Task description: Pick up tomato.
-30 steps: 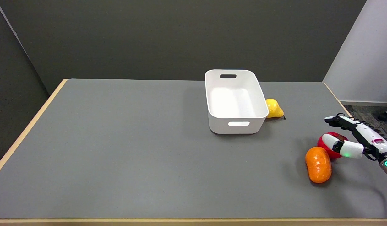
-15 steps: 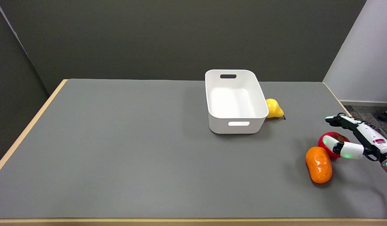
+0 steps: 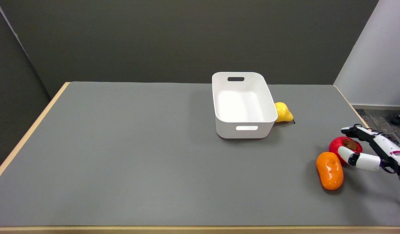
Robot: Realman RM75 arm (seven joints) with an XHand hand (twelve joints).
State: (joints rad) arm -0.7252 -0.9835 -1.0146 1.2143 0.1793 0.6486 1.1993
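Right hand (image 3: 365, 148) backed off slightly toward worktop edge, fingers apart straddling tomato (image 3: 344, 146); no grip yet.

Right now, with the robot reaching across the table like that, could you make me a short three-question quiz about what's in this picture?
1. True or false: the yellow pear lies inside the white bin.
2. Which fruit lies closest to the red tomato? A) the pear B) the orange fruit C) neither, both are equally far.
3. Fill in: the right hand has its fingers spread on either side of the ______.

Key
1. False: it lies on the table, against the bin's right wall.
2. B.
3. Tomato; the fingers look open around it, and it rests on the table, not yet lifted.
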